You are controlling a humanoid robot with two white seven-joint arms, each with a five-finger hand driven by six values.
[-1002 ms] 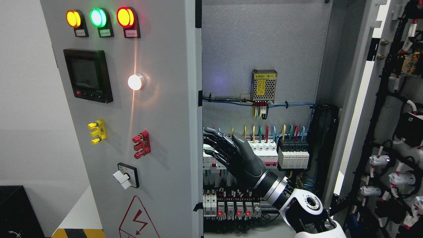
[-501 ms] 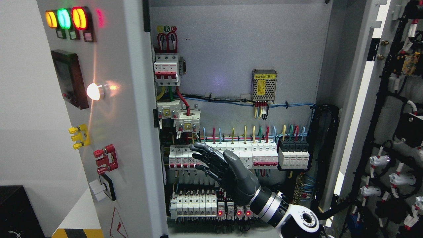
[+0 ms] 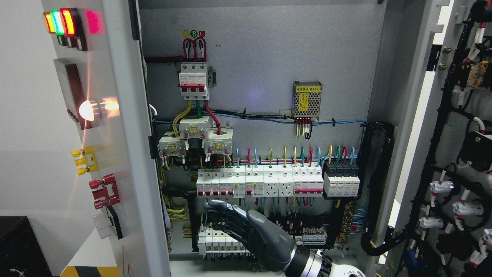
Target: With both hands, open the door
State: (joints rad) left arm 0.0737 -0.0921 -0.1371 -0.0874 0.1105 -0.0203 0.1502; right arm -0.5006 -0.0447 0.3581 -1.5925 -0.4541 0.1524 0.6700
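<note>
the right hand (image 3: pixel 250 234), fingers (image 3: pixel 219 206) spread and empty, hung inside the cabinet; it should clear the grey metal left door (image 3: pixel 127 154).

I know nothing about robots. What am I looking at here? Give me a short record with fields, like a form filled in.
place: electrical cabinet, inside exposed
left door: swung wide open, seen nearly edge-on, with indicator lights lit yellow, green and red
right door: open, its wired inner face showing
right hand: dark, fingers relaxed, holding nothing, low in front of the lower breaker row
left hand: not in view
inside: row of white circuit breakers, coloured wires above them, small mesh-cased power supply
</note>
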